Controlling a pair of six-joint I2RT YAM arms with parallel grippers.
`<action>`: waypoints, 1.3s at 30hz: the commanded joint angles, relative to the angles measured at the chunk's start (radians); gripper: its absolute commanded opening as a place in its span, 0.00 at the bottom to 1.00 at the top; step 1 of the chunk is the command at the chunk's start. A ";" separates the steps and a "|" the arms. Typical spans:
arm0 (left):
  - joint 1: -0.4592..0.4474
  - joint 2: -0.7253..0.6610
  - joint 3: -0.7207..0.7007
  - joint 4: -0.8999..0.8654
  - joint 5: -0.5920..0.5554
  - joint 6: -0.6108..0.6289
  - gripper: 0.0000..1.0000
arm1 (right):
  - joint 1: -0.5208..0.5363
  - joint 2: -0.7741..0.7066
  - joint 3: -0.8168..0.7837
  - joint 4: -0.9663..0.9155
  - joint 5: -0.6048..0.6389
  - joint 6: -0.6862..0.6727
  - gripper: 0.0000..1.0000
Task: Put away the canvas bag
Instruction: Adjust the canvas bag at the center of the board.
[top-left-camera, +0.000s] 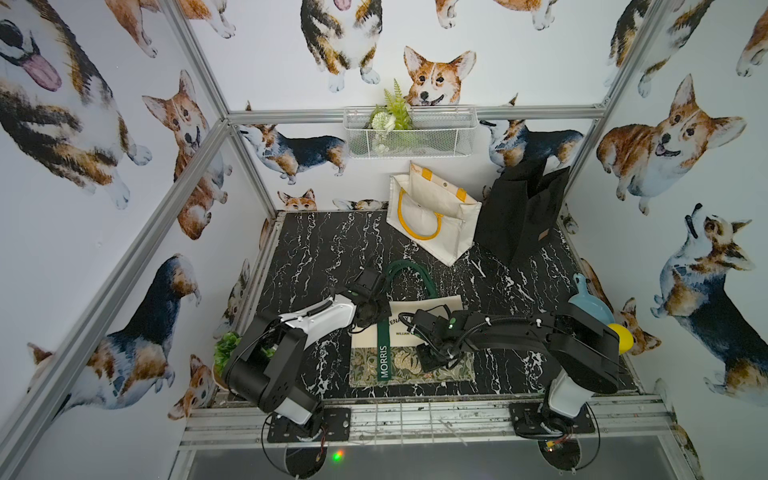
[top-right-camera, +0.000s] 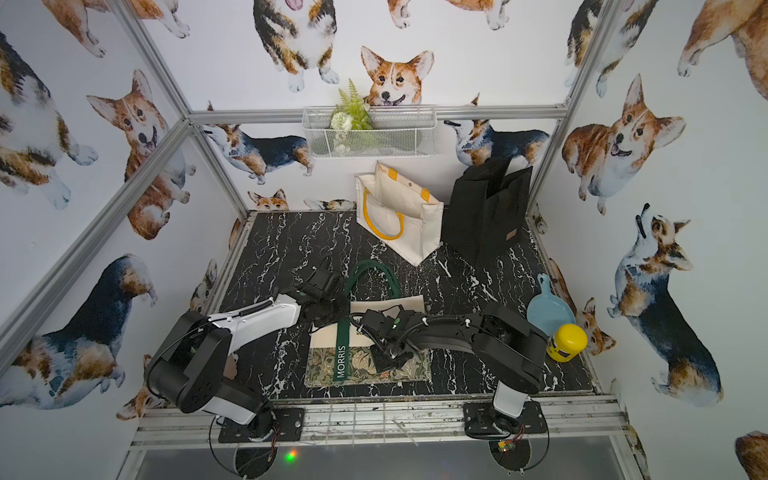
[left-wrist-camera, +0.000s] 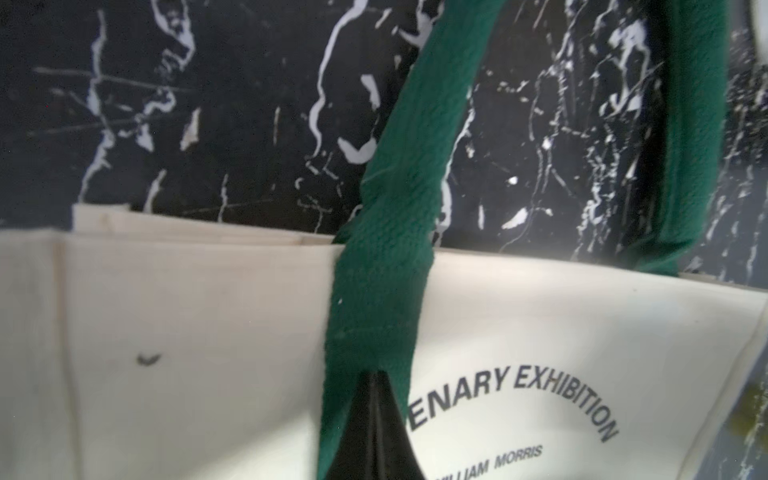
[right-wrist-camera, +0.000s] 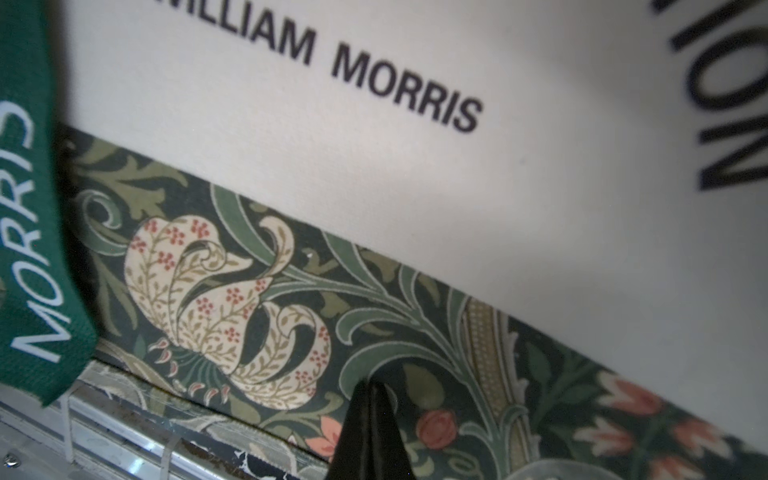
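Canvas bag (top-left-camera: 365, 338): cream, black lettering; dark green straps (top-left-camera: 384, 349) with white lettering; lower band (top-left-camera: 399, 365) in green, cream and pink floral print. Tabletop (top-left-camera: 316, 249): black marble pattern, white veins. Tote (top-left-camera: 432, 216): off-white, yellow handles (top-left-camera: 420, 238). Second bag (top-left-camera: 515, 216): black. Scoop (top-left-camera: 588, 305): pale blue. Cap (top-right-camera: 567, 338): yellow. Walls (top-left-camera: 498, 75): white, corgi print.

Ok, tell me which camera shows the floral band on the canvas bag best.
The right wrist view: the floral band runs across it close up, flowers and leaves sharp. Both top views show its whole width, small, partly under the right pincer. The left wrist view shows the canvas bag's cream part instead.
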 joint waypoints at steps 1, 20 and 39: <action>-0.011 -0.015 -0.018 -0.010 -0.023 0.012 0.00 | 0.001 0.013 -0.002 0.007 -0.006 0.013 0.00; -0.151 -0.184 -0.160 -0.063 -0.042 -0.057 0.00 | 0.001 0.021 0.007 -0.008 -0.007 0.015 0.00; -0.276 -0.385 -0.271 -0.164 -0.072 -0.161 0.00 | 0.000 0.016 0.021 -0.021 -0.006 0.012 0.00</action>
